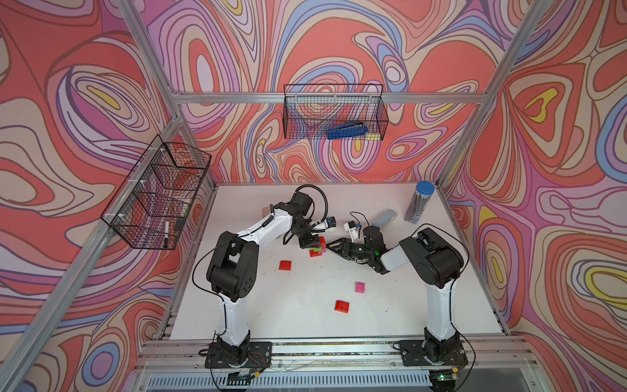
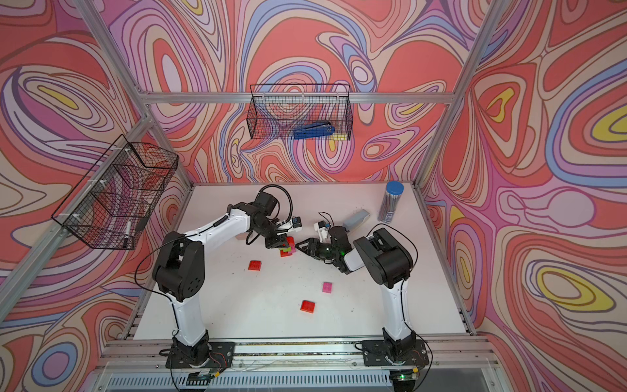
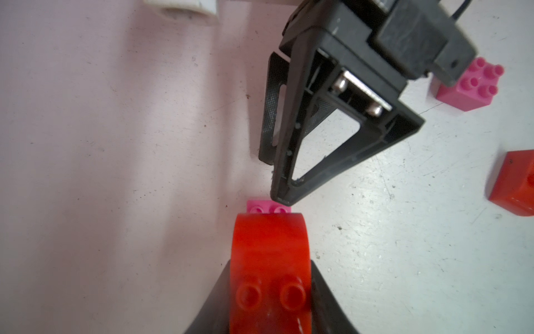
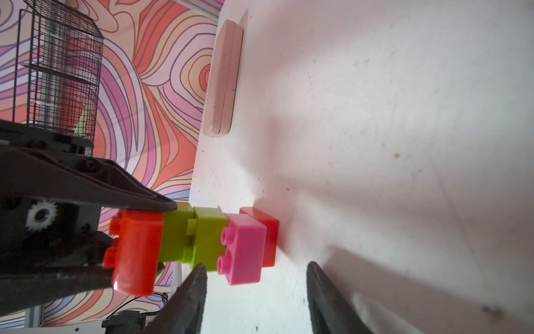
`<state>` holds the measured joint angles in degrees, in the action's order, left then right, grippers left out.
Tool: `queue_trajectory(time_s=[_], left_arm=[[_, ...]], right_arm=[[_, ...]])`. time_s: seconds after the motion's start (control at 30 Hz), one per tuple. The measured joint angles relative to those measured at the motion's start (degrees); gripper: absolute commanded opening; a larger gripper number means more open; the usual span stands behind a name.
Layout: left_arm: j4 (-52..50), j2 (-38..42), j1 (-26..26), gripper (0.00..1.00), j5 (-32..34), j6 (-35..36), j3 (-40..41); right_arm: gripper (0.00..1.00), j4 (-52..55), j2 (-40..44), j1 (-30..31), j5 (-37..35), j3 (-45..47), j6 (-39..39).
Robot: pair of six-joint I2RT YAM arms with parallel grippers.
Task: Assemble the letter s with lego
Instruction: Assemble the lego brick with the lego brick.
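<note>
Left gripper (image 1: 312,244) is squeezed shut on the top red brick (image 4: 135,251). That brick sits on top of a little lego tower (image 1: 316,252). The tower stands near the middle of the white table (image 1: 264,305), a bit toward 12 o'clock in both top views.

From the table up, the tower goes: bottom red brick (image 4: 267,231), pink brick (image 4: 245,251), lower green brick (image 4: 208,240), upper green brick (image 4: 176,234), then the held red one. The bricks sit in steps, not in one straight line.

The right gripper (image 1: 330,245) is at 3 o'clock from the tower. Its fingers (image 4: 190,292) are a little apart and hold nothing. They are just beside the low part of the tower, but I cannot tell if they touch it.

Three more bricks lie flat on the table, well apart. A loose red brick (image 1: 285,265) is at 8 o'clock from the tower. A loose pink brick (image 1: 360,287) is at 4 o'clock, and a second loose red brick (image 1: 342,305) is at 5 o'clock. A pale stapler (image 1: 383,217) lies out toward 2 o'clock.
</note>
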<state>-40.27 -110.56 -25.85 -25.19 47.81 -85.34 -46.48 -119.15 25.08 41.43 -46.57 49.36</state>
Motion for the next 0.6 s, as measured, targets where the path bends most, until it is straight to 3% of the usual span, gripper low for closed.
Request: queue_trajectory(time_s=[0.3,0.6], left_arm=[[-0.04,-0.22,-0.02,0.39,-0.09,-0.04,-0.28],[-0.33,-0.13,0.04,0.61,-1.25,-0.94,-1.27]], right_arm=[[0.6,6.23,2.27,-0.04,-0.33,-0.24,-4.85],[0.64,13.86,6.51,-0.04,-2.91,0.37,-17.64]])
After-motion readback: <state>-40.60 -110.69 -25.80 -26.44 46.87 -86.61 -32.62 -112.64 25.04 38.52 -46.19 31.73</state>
